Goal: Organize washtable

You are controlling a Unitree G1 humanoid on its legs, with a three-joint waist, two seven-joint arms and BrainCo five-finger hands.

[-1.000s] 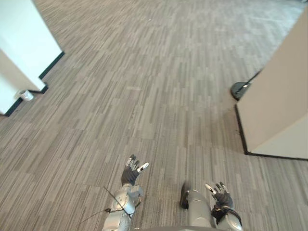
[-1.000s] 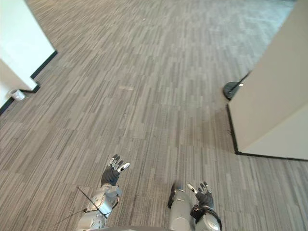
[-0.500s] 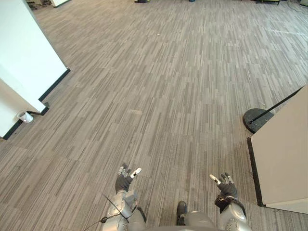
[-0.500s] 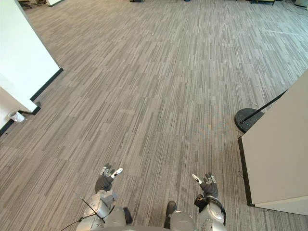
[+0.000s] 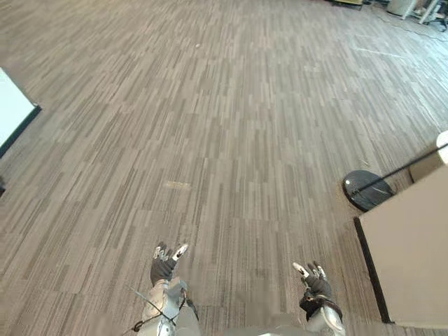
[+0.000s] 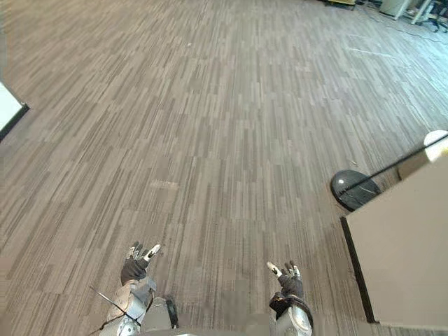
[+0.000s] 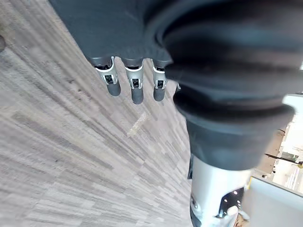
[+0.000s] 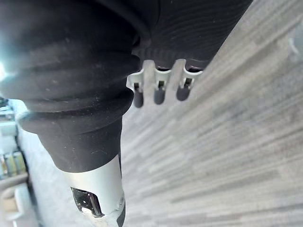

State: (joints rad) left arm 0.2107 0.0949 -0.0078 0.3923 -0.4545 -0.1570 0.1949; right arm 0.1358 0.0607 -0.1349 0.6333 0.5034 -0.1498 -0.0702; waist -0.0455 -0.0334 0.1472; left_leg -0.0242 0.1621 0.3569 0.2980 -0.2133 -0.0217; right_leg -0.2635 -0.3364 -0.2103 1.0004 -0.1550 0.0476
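Since half a second ago the whole view has swung to the right, so the camera has moved and the things have not. The white panel (image 5: 12, 112) is now a mere corner at the left edge, and more of the far floor (image 5: 231, 105) lies in sight. Both arms are held low and near as they were, with no change in the fingers.

The left robot hand (image 5: 165, 262) hangs over the striped grey-brown floor at the near left. Its fingers (image 7: 137, 90) are straight and side by side, and its thumb stands out apart from them. It holds nothing and touches nothing.

The right robot hand (image 5: 313, 283) hangs at the near right in the same way, with fingers (image 8: 159, 92) straight and loosely spread over bare floor, its palm empty. The two hands are well apart.

A beige partition (image 5: 413, 266) stands to the right of the right robot hand, with a dark strip along its foot. Just beyond it a black round base (image 5: 364, 190) rests on the floor, with a thin dark rod (image 5: 413, 166) slanting up from it to the right. A small pale mark (image 5: 176, 185) lies on the floor farther out than the left robot hand.

Where the washtable stands I cannot tell.
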